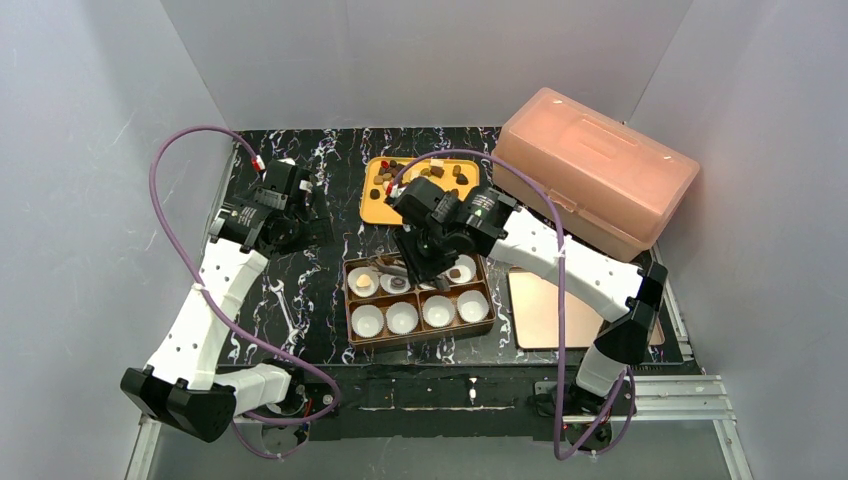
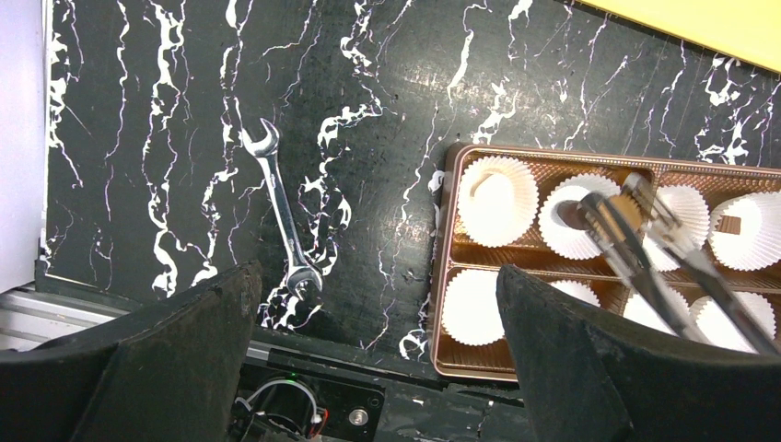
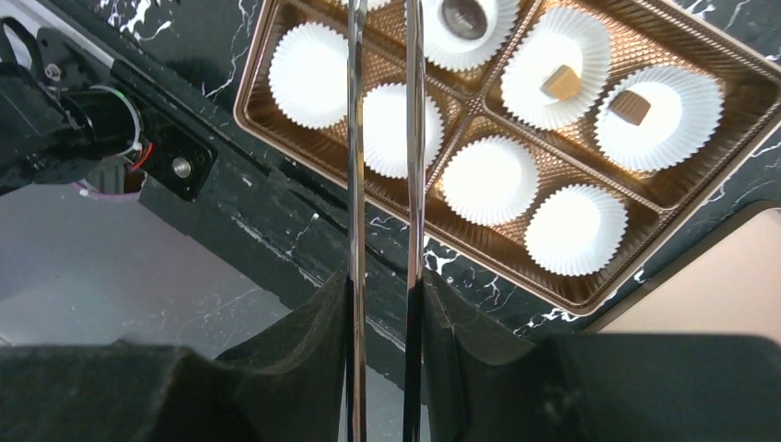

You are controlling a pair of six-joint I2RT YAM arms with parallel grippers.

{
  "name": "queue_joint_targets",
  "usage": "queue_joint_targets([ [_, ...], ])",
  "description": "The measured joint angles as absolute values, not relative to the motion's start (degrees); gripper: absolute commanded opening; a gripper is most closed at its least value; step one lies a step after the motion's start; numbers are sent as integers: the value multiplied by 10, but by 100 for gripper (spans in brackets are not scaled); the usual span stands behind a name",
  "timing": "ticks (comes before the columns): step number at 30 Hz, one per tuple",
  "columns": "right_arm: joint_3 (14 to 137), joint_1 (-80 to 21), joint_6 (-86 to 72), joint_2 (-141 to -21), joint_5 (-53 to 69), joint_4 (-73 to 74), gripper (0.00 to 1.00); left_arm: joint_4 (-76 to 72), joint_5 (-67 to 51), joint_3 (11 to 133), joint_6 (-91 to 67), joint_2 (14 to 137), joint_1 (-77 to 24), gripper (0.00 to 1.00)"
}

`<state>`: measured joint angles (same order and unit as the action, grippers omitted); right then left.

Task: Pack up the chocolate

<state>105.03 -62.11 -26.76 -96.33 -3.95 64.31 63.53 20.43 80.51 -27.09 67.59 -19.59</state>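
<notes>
The chocolate box (image 1: 349, 300) holds white paper cups in two rows. Back-row cups hold a cream piece (image 2: 493, 189), a dark round piece (image 3: 463, 14), a light cube (image 3: 559, 81) and a brown cube (image 3: 630, 106). The front-row cups are empty. More chocolate pieces (image 1: 440, 173) lie on the yellow tray (image 1: 378, 208) behind the box. My right gripper (image 1: 418, 255) (image 3: 384, 285) is shut on metal tongs (image 3: 355, 138). The tong tips (image 2: 599, 207) stand apart over the cup with the dark piece. My left gripper (image 1: 300, 215) (image 2: 378, 276) is open and empty, left of the box.
A wrench (image 1: 285, 310) (image 2: 281, 207) lies on the black marbled mat left of the box. A rose-gold lid (image 1: 555, 308) lies right of the box. A large peach plastic bin (image 1: 595, 170) stands at the back right. White walls enclose the table.
</notes>
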Motion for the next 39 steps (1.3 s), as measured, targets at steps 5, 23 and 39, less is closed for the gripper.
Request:
queue_joint_targets([
  [5, 1033, -649, -274, -963, -35, 637, 30, 639, 208, 805, -271, 673, -196, 99],
  [23, 1001, -707, -283, -965, 1, 629, 32, 648, 217, 805, -271, 668, -196, 99],
  [39, 995, -710, -283, -979, 7, 628, 43, 648, 218, 805, -271, 668, -196, 99],
])
